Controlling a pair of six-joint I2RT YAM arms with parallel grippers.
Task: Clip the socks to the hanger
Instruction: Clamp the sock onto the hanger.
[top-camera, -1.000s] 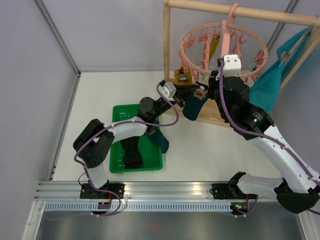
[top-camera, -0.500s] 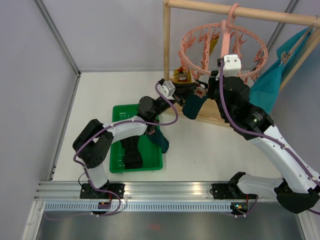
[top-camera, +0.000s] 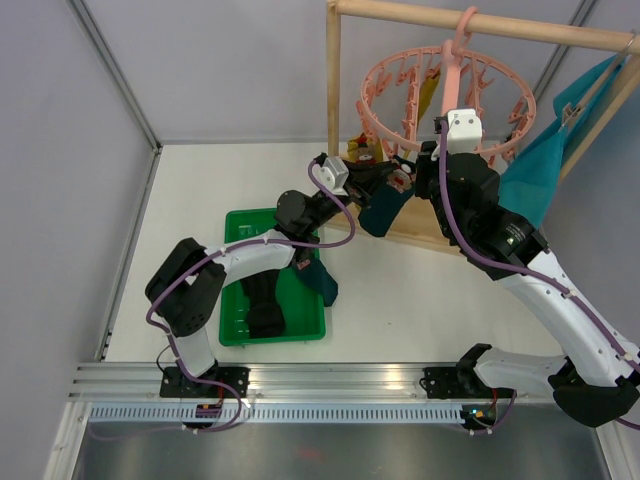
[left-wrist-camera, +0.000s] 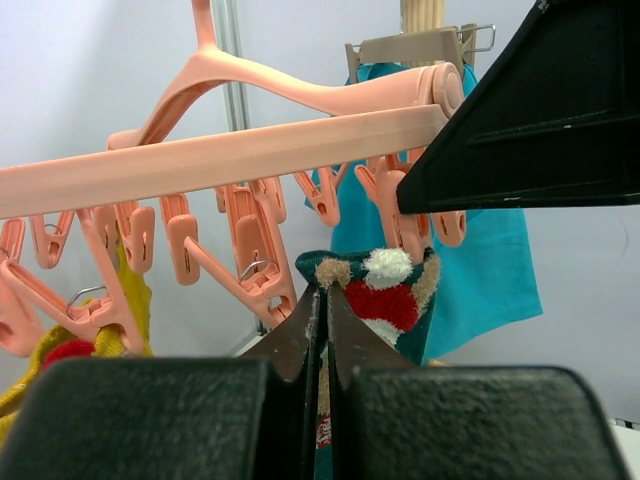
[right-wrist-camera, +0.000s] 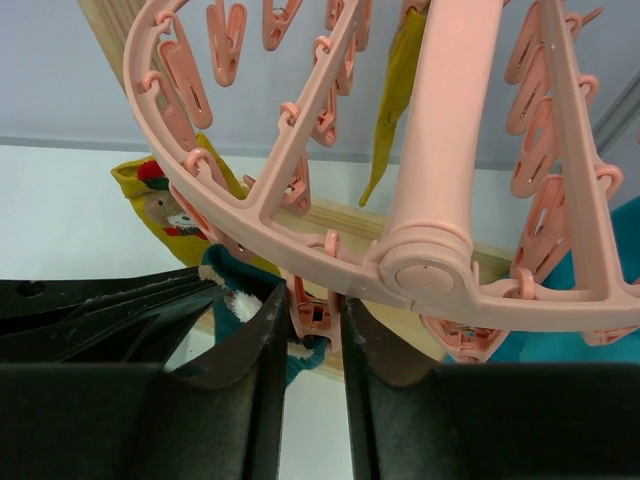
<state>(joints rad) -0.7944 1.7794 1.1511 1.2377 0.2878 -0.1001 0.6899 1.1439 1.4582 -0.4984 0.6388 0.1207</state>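
The pink ring hanger (top-camera: 372, 125) hangs from the wooden rack. My left gripper (top-camera: 386, 180) is shut on the top edge of a dark teal sock with a red-and-white pattern (top-camera: 380, 210). It holds the sock up just under the ring's pegs. In the left wrist view the sock (left-wrist-camera: 385, 295) rises between my closed fingers, right below the hanger (left-wrist-camera: 250, 150). My right gripper (right-wrist-camera: 312, 310) is partly open around a pink clip peg (right-wrist-camera: 314, 322), with the sock's edge (right-wrist-camera: 225, 285) against the peg. A mustard sock (right-wrist-camera: 395, 90) hangs clipped at the far side.
A yellow patterned sock (right-wrist-camera: 165, 200) hangs at the ring's left. A green tray (top-camera: 240, 325) holds a black sock (top-camera: 265, 305), with a dark teal sock (top-camera: 322, 280) at its right edge. The wooden rack post (top-camera: 333, 80) and a large teal cloth (top-camera: 540, 170) flank the hanger.
My left gripper has lifted the patterned sock slightly up, closer to the peg. The right gripper has stayed on the peg.
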